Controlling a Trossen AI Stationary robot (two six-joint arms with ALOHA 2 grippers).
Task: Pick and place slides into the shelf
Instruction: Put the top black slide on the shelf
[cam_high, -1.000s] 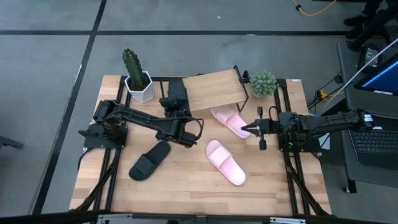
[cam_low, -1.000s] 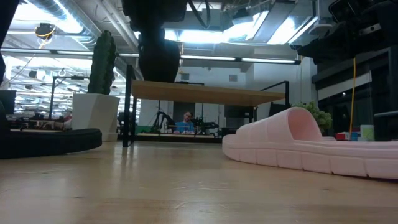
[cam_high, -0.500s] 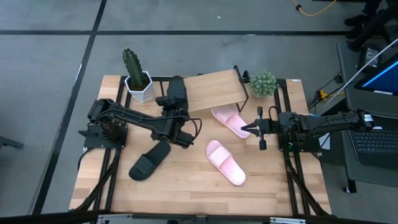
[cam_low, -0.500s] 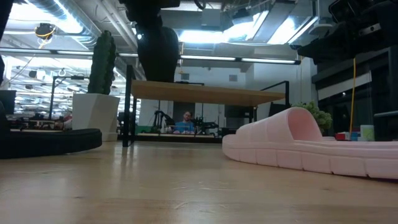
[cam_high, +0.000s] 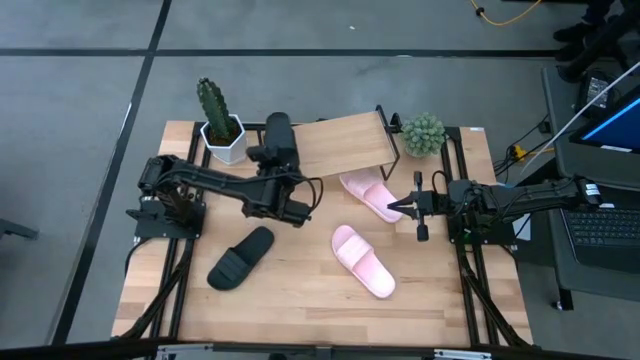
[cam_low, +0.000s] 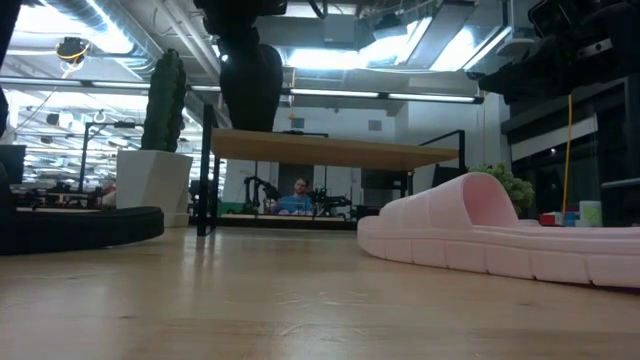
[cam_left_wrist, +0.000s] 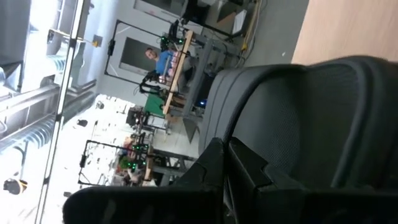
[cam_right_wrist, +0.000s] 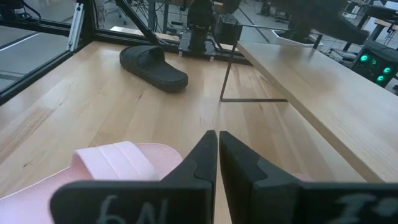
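Observation:
My left gripper (cam_high: 284, 188) is shut on a black slide (cam_high: 278, 140) and holds it in the air by the shelf's (cam_high: 345, 145) left end. In the low view this slide (cam_low: 250, 88) hangs above the table. A second black slide (cam_high: 240, 258) lies sole-down near the left front. One pink slide (cam_high: 362, 260) lies sole-down at mid-table. The other pink slide (cam_high: 366, 190) lies with one end under the shelf. My right gripper (cam_high: 398, 208) is shut and sits level at that slide's right edge; whether it touches the slide I cannot tell. My left gripper pinches the black slide between its two fingers (cam_left_wrist: 214, 163). The slide's own body (cam_left_wrist: 311, 112) hides which part they have. The slide is lifted clear of the table, tilted steeply, and reaches from the gripper toward the far edge.
A cactus in a white pot (cam_high: 222, 125) stands at the far left, next to the held slide. A round green plant (cam_high: 423, 133) stands at the shelf's right end. The shelf's thin wire legs (cam_right_wrist: 225, 81) stand on the table. A laptop (cam_high: 610, 215) sits off the table's right side.
My left gripper has carried the black slide a short way toward the table's far-left corner, closer to the cactus, keeping its hold. The slide has stayed in the air.

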